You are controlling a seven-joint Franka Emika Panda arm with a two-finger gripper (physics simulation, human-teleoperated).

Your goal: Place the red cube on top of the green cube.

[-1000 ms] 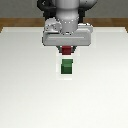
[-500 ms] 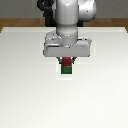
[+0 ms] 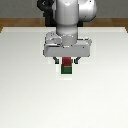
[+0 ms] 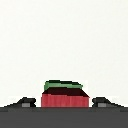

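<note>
The red cube (image 3: 66, 62) rests on top of the green cube (image 3: 65, 71) on the white table, near the middle of the exterior view. My gripper (image 3: 66, 61) hangs straight over the stack with its fingers on either side of the red cube. In the wrist view the red cube (image 4: 65, 97) sits between the two fingertips (image 4: 25, 103) with a small gap on each side. The green cube (image 4: 62, 84) shows just beyond it. The gripper (image 4: 64, 102) is open and holds nothing.
The white table (image 3: 25, 90) spreads all around the stack. The robot's base (image 3: 50, 15) stands at the table's far edge behind the arm.
The gripper came down with the red cube onto the green cube, then its fingers spread apart and let the red cube go.
</note>
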